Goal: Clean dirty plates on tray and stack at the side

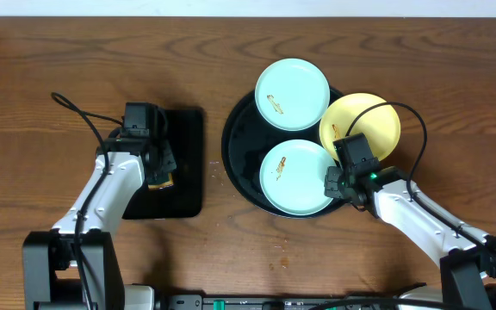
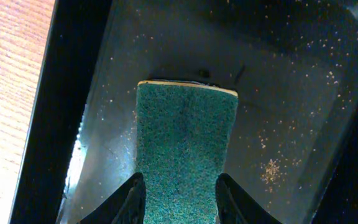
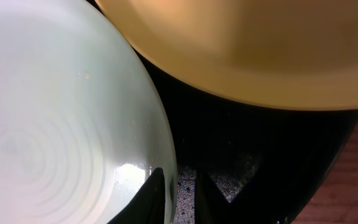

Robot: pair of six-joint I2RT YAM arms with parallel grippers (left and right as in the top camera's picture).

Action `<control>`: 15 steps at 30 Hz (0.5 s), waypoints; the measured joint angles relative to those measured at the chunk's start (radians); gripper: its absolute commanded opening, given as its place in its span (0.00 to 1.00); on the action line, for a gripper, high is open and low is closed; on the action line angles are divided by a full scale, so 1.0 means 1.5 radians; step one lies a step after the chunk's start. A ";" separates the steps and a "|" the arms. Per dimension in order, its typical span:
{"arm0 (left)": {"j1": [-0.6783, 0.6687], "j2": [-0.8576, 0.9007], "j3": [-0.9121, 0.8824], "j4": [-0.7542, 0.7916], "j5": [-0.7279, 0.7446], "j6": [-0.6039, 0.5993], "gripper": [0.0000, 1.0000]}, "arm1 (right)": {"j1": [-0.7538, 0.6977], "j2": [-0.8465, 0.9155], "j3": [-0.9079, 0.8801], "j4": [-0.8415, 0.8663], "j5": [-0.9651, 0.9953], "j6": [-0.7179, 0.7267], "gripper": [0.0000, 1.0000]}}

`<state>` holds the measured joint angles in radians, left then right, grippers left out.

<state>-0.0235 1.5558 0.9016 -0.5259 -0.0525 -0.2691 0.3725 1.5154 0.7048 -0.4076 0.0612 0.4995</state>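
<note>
All 3 plates sit on the round black tray (image 1: 233, 142): the far aqua plate (image 1: 292, 93), the near aqua plate (image 1: 293, 176), and the yellow plate (image 1: 377, 120), which overhangs the tray's right rim. Both aqua plates show a small brown smear.

My right gripper (image 3: 182, 190) straddles the near aqua plate's right rim, with 1 finger over the plate and 1 outside the lip. My left gripper (image 2: 180, 193) is clamped on the sponge (image 2: 185, 134), green scouring face toward the camera. It is at the rectangular tray (image 2: 278, 93), well apart from the plates.

I judge the step in hand to be bringing sponge to plate. To do it well, I'd hold the rim firm and the plate low. I'd carry the sponge across flat and rub over the smear left of centre, without shoving the plate into its yellow neighbour.
</note>
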 measured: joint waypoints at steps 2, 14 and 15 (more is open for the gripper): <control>0.000 0.000 0.000 0.000 0.000 0.006 0.37 | 0.000 0.000 0.000 0.000 0.000 0.000 0.15; 0.000 0.000 0.000 0.000 -0.010 0.033 0.37 | 0.000 0.000 0.000 -0.002 0.000 0.000 0.15; 0.000 0.000 0.000 0.000 -0.010 0.033 0.37 | 0.000 0.000 0.000 -0.002 0.000 0.000 0.15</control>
<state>-0.0235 1.5558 0.9016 -0.5259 -0.0677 -0.2192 0.3725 1.5154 0.7048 -0.4099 0.0612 0.4995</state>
